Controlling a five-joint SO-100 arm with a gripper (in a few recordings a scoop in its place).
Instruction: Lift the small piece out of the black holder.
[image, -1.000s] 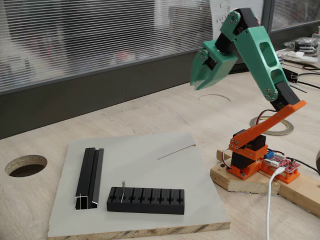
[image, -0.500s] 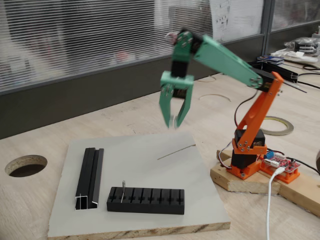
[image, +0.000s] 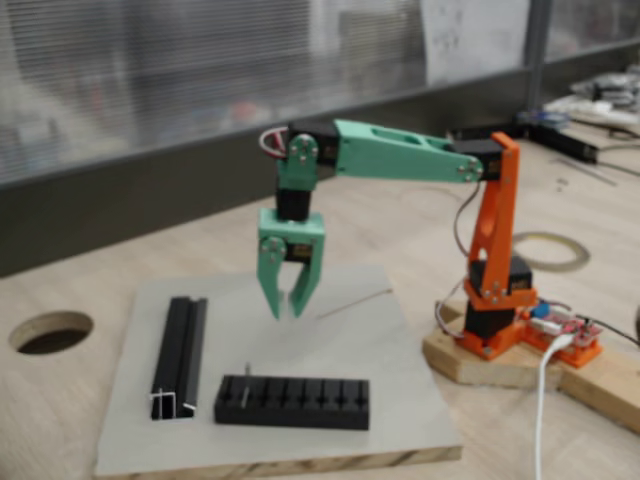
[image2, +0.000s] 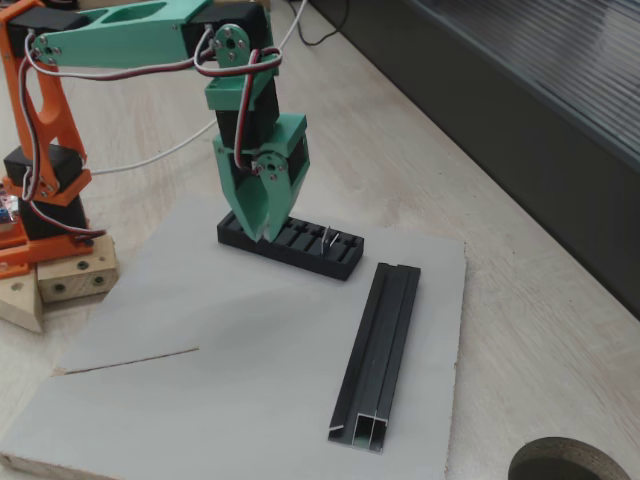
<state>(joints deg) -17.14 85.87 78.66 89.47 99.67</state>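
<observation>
A fixed view from the front shows the green two-finger claw pointing straight down, fingers slightly spread with a narrow gap at the tips, nothing between them. It hangs above the grey board, clear of the flat black rectangular slotted holder, on the board's far side from that holder. In a fixed view from the other side the claw overlaps the holder toward its end nearer the orange arm base. The small thin silvery metal pin stands roughly upright in a slot near the holder's opposite end, so long axis is about vertical. Judged from both fixed views, the pin lies below the claw and off along the holder's row, toward the long black grooved rail beside that end. Next move likely needs a shift along the row, then descent, fingers straddling the pin. A thin brownish crack runs in the board's surface beyond the holder, near the claw; not the target.
</observation>
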